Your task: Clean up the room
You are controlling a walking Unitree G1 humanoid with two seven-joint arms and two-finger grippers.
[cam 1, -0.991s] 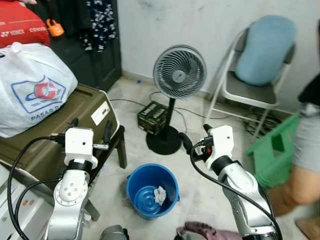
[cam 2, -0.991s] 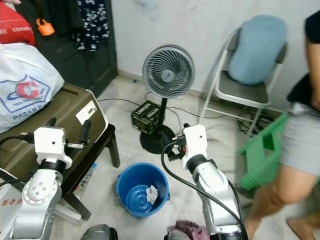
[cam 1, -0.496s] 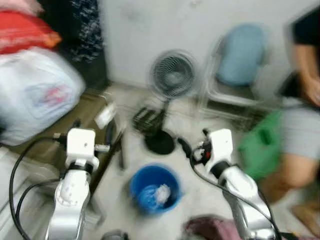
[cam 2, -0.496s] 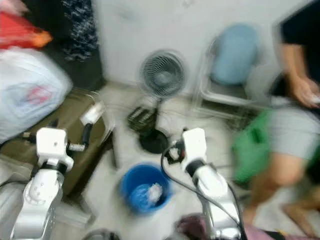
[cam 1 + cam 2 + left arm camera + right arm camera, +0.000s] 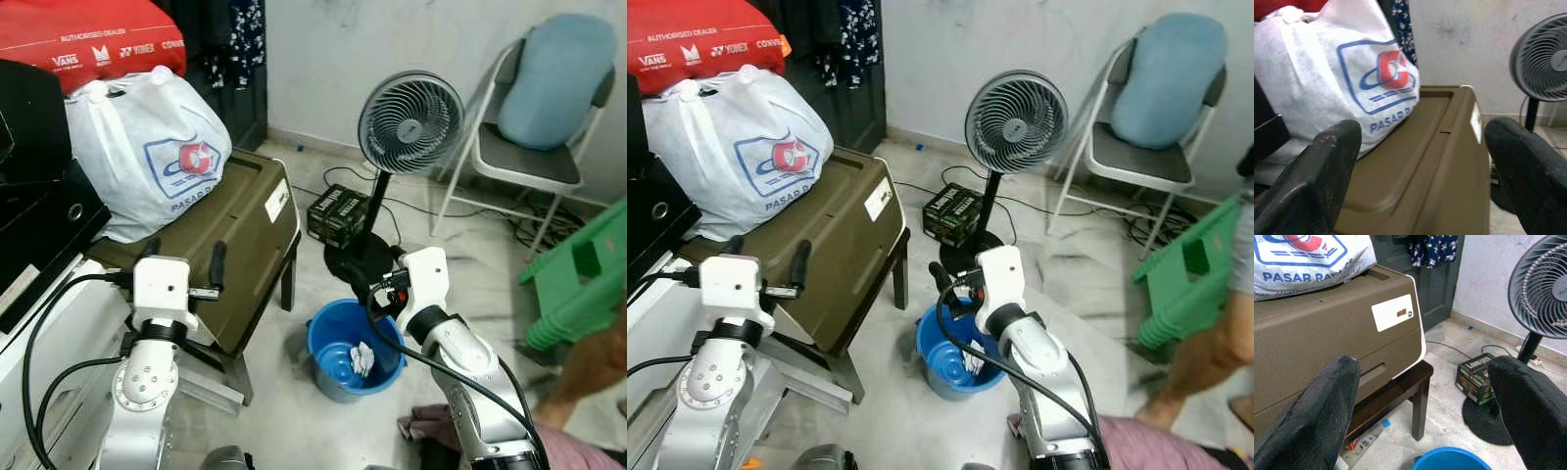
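right gripper [image 5: 1422, 396] fingers spread wide, empty, held over the near rim of the round blue plastic bucket [image 5: 338, 357] on the pale tiled floor [image 5: 294, 411]; crumpled white scrap [image 5: 361, 358] inside the bucket. left gripper [image 5: 1422, 161] also wide open, empty, above the near edge of the olive-brown hard case [image 5: 240, 245]. white printed plastic bag [image 5: 147, 147] on the case's far end. grey pedestal fan [image 5: 407, 122] just beyond the bucket.

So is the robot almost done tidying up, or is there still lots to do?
Just started, it seems. Done: a crumpled white scrap already lies in the round blue plastic bucket. In hand: nothing; the left gripper and right gripper are both open and empty. Left: a pinkish cloth lies on the floor, and a small dark box sits beside the grey standing fan.
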